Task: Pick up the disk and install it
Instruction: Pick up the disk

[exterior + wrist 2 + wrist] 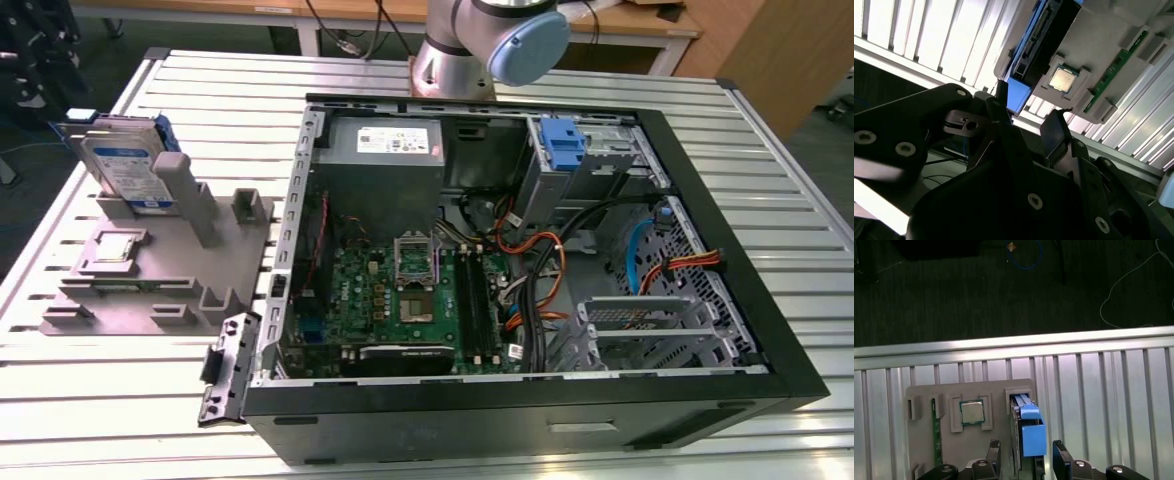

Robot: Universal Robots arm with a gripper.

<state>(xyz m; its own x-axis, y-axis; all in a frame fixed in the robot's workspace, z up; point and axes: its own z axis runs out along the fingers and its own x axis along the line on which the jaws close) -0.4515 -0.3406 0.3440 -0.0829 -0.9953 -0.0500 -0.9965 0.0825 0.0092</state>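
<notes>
The disk, a grey drive with a white-and-blue label in a blue carrier, stands on edge in a slot of the grey holder at the exterior view's left. In the first wrist view its blue end tab points up between my two black fingers. My gripper is open just above the disk, one finger on each side with a gap to it. The second wrist view gives the same gripper with the disk's blue tab just beyond its fingertips.
The holder also carries a processor chip and a green memory stick. An open computer case lies to the exterior view's right, with a silver drive bay and blue bracket and a power supply. The slatted table's edge runs close by.
</notes>
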